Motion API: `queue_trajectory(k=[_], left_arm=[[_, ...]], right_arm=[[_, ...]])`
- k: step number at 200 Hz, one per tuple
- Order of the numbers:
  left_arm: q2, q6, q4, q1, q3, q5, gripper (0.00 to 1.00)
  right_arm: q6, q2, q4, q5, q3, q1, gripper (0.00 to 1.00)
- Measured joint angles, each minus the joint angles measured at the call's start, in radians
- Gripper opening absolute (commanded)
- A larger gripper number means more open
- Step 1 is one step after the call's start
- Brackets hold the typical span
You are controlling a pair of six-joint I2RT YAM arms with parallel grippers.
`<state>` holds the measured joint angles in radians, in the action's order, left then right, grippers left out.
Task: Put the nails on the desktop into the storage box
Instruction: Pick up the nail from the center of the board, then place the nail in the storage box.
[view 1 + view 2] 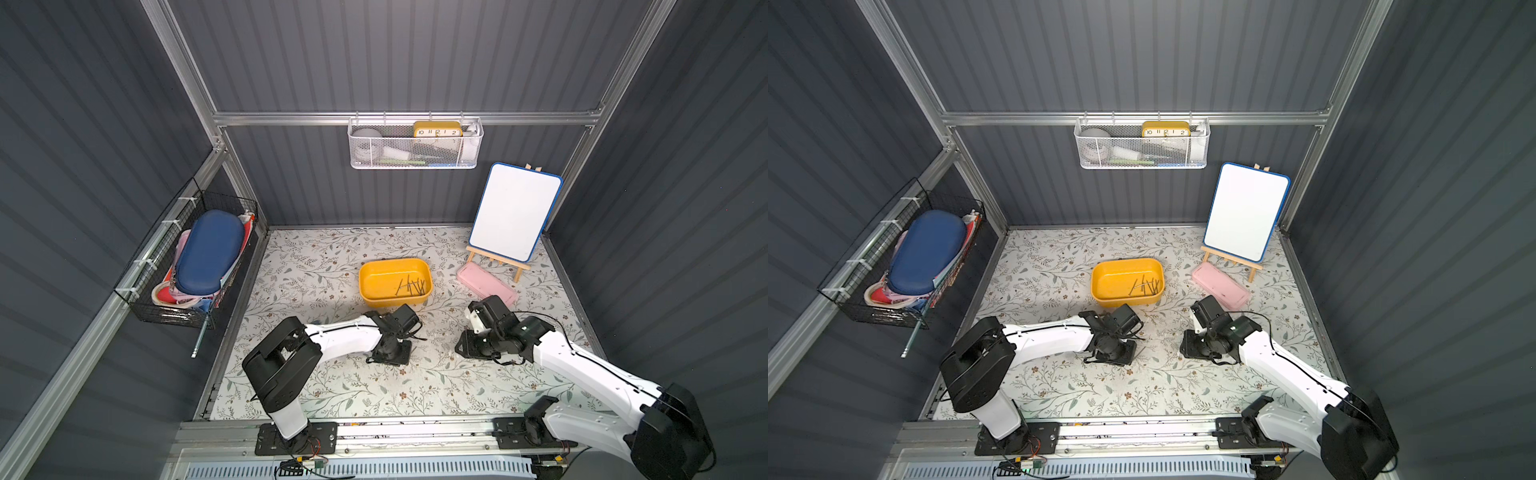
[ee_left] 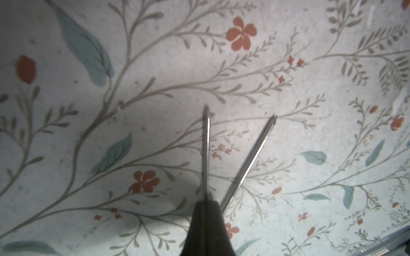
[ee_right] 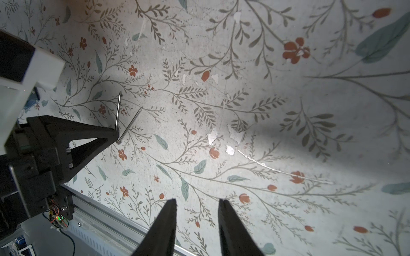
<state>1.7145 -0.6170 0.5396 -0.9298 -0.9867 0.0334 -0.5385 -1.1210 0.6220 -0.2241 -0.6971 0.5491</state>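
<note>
Storage box [image 1: 376,278]: several nails [image 1: 412,286] in. My left claw [image 2: 207,206]: clamped on one nail [image 2: 206,150], second nail [image 2: 248,161] alongside. My right claw [image 3: 197,200]: parted, empty.

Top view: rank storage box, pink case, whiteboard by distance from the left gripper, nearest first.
1. storage box: centre, directly ahead.
2. pink case: off to the right, lying flat.
3. whiteboard: back right corner, propped up.
</note>
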Motion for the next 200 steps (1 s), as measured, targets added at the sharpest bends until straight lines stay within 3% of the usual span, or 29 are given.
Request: queue_trajectory(k=[100, 155, 200], left_arm=[[-0.049, -0.007, 0.317, 0.008, -0.286, -0.019, 0.00], [0.085, 0.084, 0.347, 0.200, -0.605, -0.087, 0.00], [0.301, 0.169, 0.293, 0.327, -0.722, -0.114, 0.00]], right_arm=[[0.002, 0.002, -0.001, 0.005, 0.000, -0.001, 0.36], [0.009, 0.000, -0.003, 0.002, 0.000, -0.002, 0.36], [0.024, 0.000, -0.003, -0.002, 0.000, -0.010, 0.36]])
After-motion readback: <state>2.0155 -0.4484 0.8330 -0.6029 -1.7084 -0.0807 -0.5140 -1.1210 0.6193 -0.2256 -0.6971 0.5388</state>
